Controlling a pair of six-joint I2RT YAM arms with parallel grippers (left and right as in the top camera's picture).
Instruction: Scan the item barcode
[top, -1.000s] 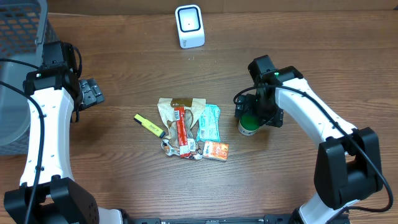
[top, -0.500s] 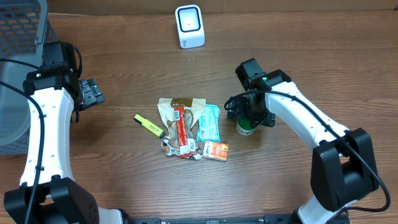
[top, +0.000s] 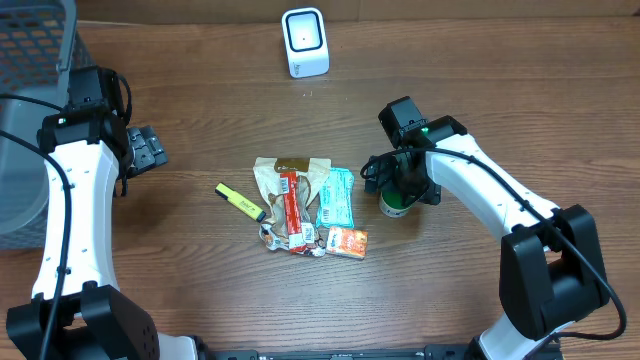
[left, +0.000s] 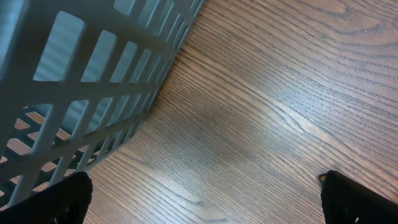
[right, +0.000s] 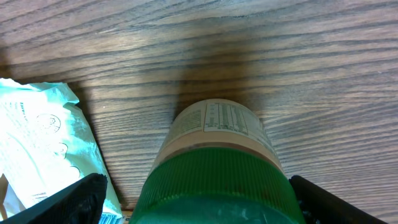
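Straddling the green-capped plastic bottle (right: 214, 158) with my right hand (right: 208, 202), I have the fingers (right: 74, 199) spread wide on either side of its ribbed cap. A strip of the brown wood-grain desk (top: 480, 90) shows between one finger and the cap, so nothing is clamped. The bottle stands upright, nearer to me than the white box-shaped barcode scanner (top: 305, 42) and off to its right. Its white label carries a boxed panel of fine print, too small for me to read.

Nearer to me than the scanner, almost straight in front of it, lies a heap of packets. It holds a crumpled tan pouch (top: 290, 172), a red bar wrapper (top: 291, 210), a pale teal packet (top: 336, 197) with faint printing I cannot make out, and a small orange box (top: 348, 241). A yellow marker pen (top: 239, 202) with dark lettering, also illegible, lies just left of the heap.

Far to the scanner's left, my left hand (top: 145, 150) hangs over bare desk with its fingers fully apart, holding nothing, beside a grey slatted plastic basket (left: 93, 74).
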